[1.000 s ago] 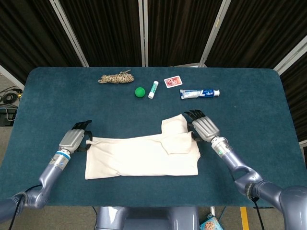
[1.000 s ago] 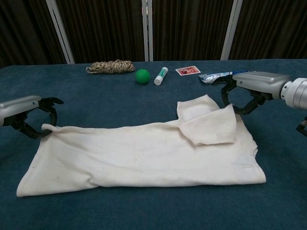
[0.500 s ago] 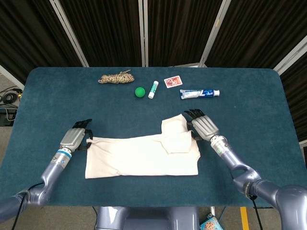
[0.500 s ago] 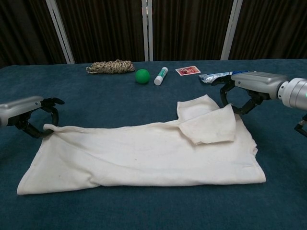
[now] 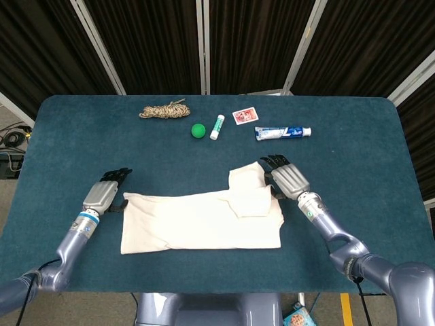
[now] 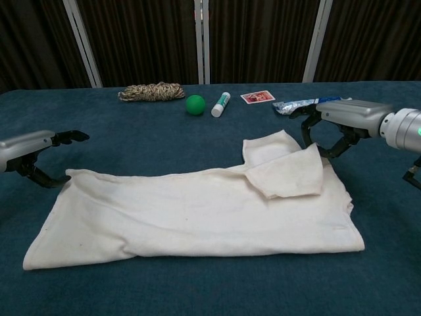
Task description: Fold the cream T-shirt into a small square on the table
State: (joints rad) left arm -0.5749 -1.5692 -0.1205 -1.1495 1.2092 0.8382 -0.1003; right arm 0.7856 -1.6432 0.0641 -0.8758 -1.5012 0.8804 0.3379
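From my head view the cream T-shirt (image 5: 202, 221) lies folded in a long band across the near middle of the counter (image 5: 61, 136), with one sleeve flap doubled over at its 2 o'clock corner. My left robot hand (image 5: 103, 195) sits at the shirt's 9 o'clock end and my right robot hand (image 5: 285, 178) at the 3 o'clock end, by the sleeve.

The chest view gives me what the overhead hides. There my left robot hand (image 6: 34, 153) has its fingers spread apart, upper ones stretched out level, lower ones angled down just beside the shirt's far left corner, holding nothing. My right robot hand (image 6: 337, 120) has its fingers curved down at the edge of the sleeve flap; I cannot tell whether they pinch cloth or only touch it.

Half a second ago my left fingers were curled round that corner of the shirt; now they have let go and opened, and the corner lies flat. My right robot hand and the shirt (image 6: 197, 210) have barely shifted.

Along the 12 o'clock side of the counter sit a coil of rope (image 5: 164, 109), a green ball (image 5: 198, 130), a white tube (image 5: 217, 126), a red card (image 5: 245, 116) and a toothpaste tube (image 5: 283, 132).
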